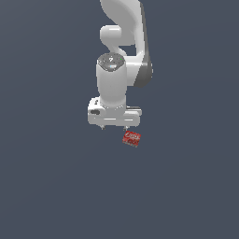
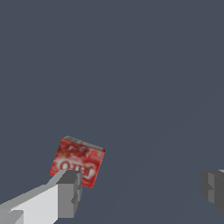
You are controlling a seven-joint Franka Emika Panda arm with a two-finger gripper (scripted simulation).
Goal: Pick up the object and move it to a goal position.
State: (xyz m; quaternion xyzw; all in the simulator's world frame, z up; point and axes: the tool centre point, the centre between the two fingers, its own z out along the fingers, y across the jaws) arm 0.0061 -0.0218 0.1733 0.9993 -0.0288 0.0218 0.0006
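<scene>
The object is a small red block with white lettering (image 1: 132, 138), lying on the grey floor just below my gripper toward the exterior view's right. In the wrist view the red block (image 2: 78, 160) lies close to one fingertip (image 2: 69, 192), off to one side of the gap rather than between the fingers. My gripper (image 1: 114, 127) hangs a little above the floor, pointing down, with its fingers wide apart and nothing held. In the wrist view the gripper (image 2: 142, 190) shows both grey fingertips far apart.
A plain dark grey floor (image 1: 46, 186) fills both views. The white arm (image 1: 123, 46) rises behind the gripper.
</scene>
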